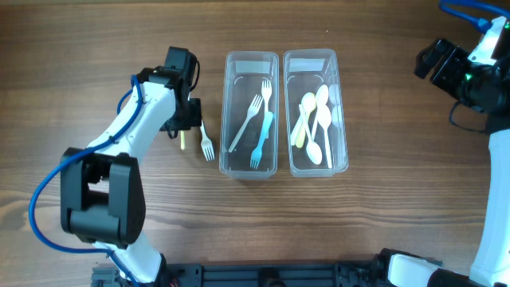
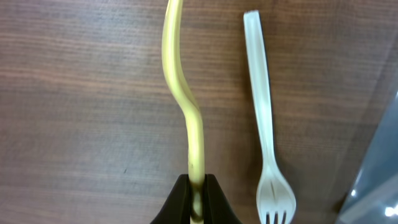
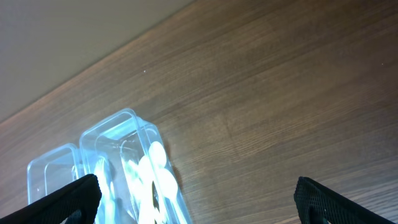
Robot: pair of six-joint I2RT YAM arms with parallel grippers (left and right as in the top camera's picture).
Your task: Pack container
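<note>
Wooden table [image 1: 398, 223], white fork [image 2: 264, 124] beside yellow utensil [image 2: 186, 106]

Brown wood-grain bench [image 1: 80, 48], bearing two clear tubs side by side near the middle: left container [image 1: 225, 119] and right container [image 1: 344, 119]. Just left of the left container, flat on the wood, a white fork [image 2: 261, 112], with a yellow utensil handle [image 2: 186, 106] alongside, not touching.

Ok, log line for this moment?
left hand: shut on yellow utensil | right hand: open, empty | white fork: on table beside it | fork container, spoon container: partly filled
</note>
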